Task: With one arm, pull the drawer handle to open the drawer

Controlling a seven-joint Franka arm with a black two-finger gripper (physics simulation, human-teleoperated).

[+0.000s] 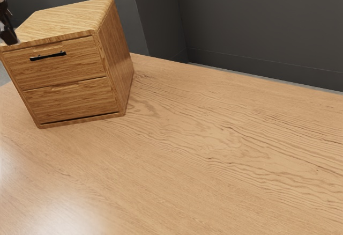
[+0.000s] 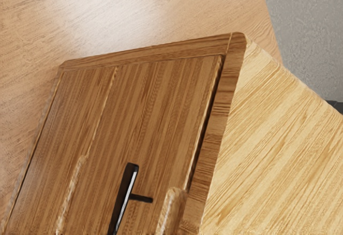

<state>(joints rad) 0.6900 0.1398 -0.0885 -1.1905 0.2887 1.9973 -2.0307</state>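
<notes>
Sitting flush in the front of the light oak two-drawer wooden cabinet (image 1: 80, 58), the upper wooden drawer (image 1: 56, 71) is showing no gap around its edges, so I am judging the pull as not yet begun. Reaching the handle, gripping it and drawing the drawer out are all waiting to be done. The slim black bar handle (image 1: 48, 56) is lying across the top of that drawer front, and in the wrist view it is running (image 2: 124, 197) close under the hand. The cabinet is standing on the wide wood-grain counter (image 1: 214, 149), toward the exterior view's left.

A dark piece of the robot arm (image 1: 5, 23) is being cut off by the exterior view's left edge, just beside the cabinet's top corner. Whether the claw is apart or together I cannot tell. A blurred pale wooden ridge (image 2: 170, 211) beside the handle is hard to identify.
</notes>
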